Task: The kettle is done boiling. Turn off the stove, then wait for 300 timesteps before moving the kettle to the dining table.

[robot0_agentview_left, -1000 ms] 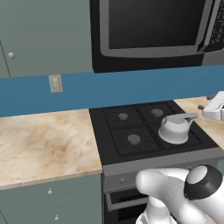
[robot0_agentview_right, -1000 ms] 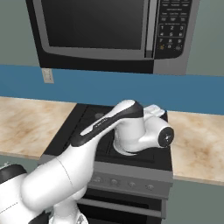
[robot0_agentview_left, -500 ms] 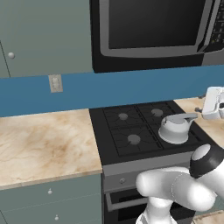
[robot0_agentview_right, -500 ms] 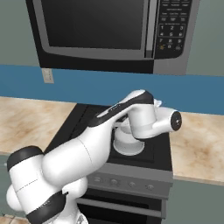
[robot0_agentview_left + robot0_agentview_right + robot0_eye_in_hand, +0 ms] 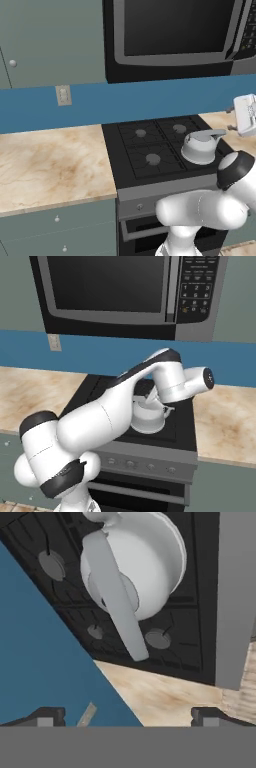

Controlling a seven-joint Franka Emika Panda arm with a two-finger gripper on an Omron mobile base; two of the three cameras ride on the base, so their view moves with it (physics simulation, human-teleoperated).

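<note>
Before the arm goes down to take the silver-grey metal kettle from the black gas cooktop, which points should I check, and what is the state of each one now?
1. Silver-grey metal kettle stands upright on the front right burner of the black gas cooktop: ok.
2. Flat grey handle is free, nothing lies over it: ok.
3. Gripper is open, fingertips wide apart: ok.
4. Gripper is above the kettle and holds nothing: ok.
5. Small knobs on the grey front panel are turned off: cannot tell.
6. Burner under the kettle has no flame: cannot tell, the kettle hides it.

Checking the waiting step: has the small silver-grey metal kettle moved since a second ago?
No. The silver-grey metal kettle sits on the same front-right burner of the black gas stove.
</note>
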